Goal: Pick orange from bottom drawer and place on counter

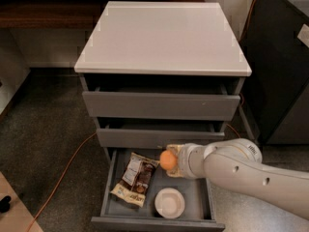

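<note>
I have the gripper (172,161) low in the frame, right of centre, over the back part of the open bottom drawer (107,190). Its pincer is narrowed onto the orange (167,160), which sits between the pads at the very tip. The fruit looks lifted off the drawer floor, so I judge it is carried, not resting. The arm (241,170) comes in from the lower right, slanting steeply down. I take that as the reason for a slanted grasp: the middle drawer (159,138) front overhangs the rear of the tray and leaves little room from above.

That overhang is my main concern. The orange is just below and in front of the middle drawer's lower edge, and the top drawer (159,105) front juts out too, so a straight lift would risk a knock. I would draw toward the bottom of the frame first, then rise.

In the tray, the snack packet (135,179) lies to the left and the white bowl (169,203) sits near the front edge, both apart from the fruit. The counter (161,37) fills the upper middle of the frame, broad and flat, and its front edge is the lip to get over.
</note>
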You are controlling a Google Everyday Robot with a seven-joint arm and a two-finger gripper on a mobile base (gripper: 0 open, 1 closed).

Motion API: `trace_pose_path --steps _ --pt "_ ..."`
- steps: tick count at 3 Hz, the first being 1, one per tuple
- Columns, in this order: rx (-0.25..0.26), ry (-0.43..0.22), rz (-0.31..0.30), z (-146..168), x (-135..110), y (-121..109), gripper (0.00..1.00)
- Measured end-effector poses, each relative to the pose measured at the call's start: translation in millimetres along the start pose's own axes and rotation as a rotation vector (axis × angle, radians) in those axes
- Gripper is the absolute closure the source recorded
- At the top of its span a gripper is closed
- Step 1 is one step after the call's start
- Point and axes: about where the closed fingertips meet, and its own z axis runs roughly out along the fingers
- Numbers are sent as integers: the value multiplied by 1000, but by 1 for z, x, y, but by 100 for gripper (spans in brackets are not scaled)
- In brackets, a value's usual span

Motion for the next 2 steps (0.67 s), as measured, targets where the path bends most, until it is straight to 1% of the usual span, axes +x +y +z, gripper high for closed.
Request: trace_pose_path --steps 1,2 --pt "49 20 -70 -30 -11 -27 100" --pt "49 20 -70 -30 -11 -27 100"
